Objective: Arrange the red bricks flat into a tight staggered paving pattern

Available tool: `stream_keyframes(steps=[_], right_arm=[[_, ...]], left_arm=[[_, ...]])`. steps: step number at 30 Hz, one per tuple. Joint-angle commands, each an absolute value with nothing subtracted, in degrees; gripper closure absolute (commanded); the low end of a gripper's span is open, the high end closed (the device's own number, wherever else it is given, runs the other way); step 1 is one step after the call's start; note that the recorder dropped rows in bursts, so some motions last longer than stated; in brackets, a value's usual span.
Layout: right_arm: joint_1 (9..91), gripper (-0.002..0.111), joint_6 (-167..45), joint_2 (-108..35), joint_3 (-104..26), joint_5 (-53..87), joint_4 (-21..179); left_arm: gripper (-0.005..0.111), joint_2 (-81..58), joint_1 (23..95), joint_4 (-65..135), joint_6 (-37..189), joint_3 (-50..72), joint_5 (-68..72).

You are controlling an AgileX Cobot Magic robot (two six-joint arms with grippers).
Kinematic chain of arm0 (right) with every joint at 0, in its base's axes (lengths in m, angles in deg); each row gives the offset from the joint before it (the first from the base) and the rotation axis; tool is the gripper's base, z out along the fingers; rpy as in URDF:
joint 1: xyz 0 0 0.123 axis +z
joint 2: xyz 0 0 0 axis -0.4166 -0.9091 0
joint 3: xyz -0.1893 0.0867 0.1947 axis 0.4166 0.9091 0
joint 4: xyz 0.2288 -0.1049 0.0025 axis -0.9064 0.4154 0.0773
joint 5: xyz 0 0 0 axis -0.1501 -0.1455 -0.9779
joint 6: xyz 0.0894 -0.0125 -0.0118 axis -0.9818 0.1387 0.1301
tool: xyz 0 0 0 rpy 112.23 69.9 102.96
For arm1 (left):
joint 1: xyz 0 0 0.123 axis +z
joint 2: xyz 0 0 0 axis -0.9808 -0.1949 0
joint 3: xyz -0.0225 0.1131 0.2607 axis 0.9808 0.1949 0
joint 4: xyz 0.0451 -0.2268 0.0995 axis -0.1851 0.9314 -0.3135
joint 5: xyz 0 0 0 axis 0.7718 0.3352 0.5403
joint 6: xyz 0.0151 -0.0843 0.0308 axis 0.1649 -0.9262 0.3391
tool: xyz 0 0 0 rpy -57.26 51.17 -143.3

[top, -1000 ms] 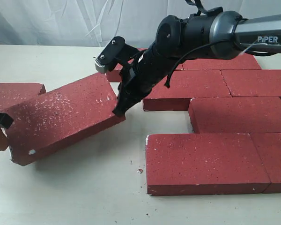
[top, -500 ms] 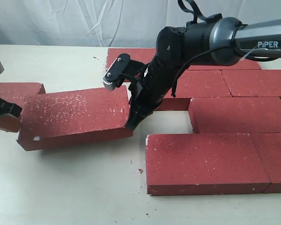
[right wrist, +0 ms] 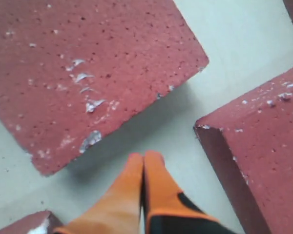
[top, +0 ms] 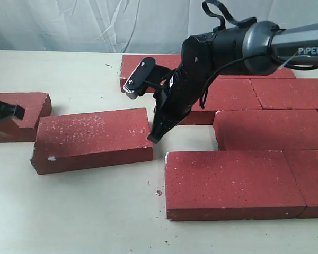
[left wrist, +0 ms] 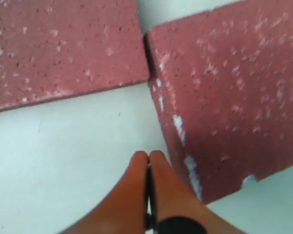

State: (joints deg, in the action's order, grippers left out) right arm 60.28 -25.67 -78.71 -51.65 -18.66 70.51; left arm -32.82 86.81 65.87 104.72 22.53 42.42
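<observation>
A loose red brick [top: 90, 140] lies flat on the table, left of the paved group. Its left end nearly touches another red brick [top: 16, 114] at the far left. My right gripper [top: 155, 137] is shut on nothing, its tip just off the loose brick's right end. In the right wrist view the shut gripper [right wrist: 144, 158] hovers over bare table between the loose brick [right wrist: 88, 68] and a paved brick [right wrist: 263, 151]. My left gripper [top: 5, 112] is shut and empty too. In the left wrist view its tips [left wrist: 147, 158] sit beside the loose brick [left wrist: 229, 97], near the far-left brick [left wrist: 63, 44].
Several bricks lie paved in staggered rows on the right: a front brick [top: 236, 182], one behind it [top: 270, 129], middle-row bricks [top: 222, 100] and a back row [top: 148, 66]. A white cloth backdrop hangs behind the table [top: 95, 211].
The loose brick has swung from a skewed, tipped pose to lying flat and roughly parallel to the rows, shifting right. My right gripper moved right along its end; the left gripper moved toward the back of the table.
</observation>
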Motion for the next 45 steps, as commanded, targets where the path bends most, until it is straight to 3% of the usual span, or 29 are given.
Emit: stream_keyframes(steps=[1, 6, 10, 13, 27, 45], right_arm=[[59.7, 0.109, -26.1, -71.7, -52.6, -28.7, 71.0], [57.2, 0.109, -16.7, -66.2, -47.6, -30.7, 65.6], [58.4, 0.109, -2.8, -68.4, -47.6, -26.7, 51.2], [57.7, 0.109, -4.0, -72.7, -47.6, -14.7, 53.2], [57.1, 0.109, -4.3, -83.6, -47.7, 0.6, 54.0], [57.2, 0.109, -4.9, -85.1, -49.9, -4.6, 54.1]], left_arm=[[0.107, -29.4, 86.5, 79.4, 117.3, 21.3, 40.5], [0.107, -28.4, 86.6, 77.3, 126.8, 25.8, 34.5], [0.107, -29.8, 86.6, 70.0, 126.8, 25.8, 41.8], [0.107, -34.8, 86.6, 71.4, 129.8, 25.8, 38.3], [0.107, -41.3, 86.6, 76.2, 129.8, 24.8, 34.1], [0.107, -45.6, 86.6, 86.4, 138.1, 23.6, 37.2]])
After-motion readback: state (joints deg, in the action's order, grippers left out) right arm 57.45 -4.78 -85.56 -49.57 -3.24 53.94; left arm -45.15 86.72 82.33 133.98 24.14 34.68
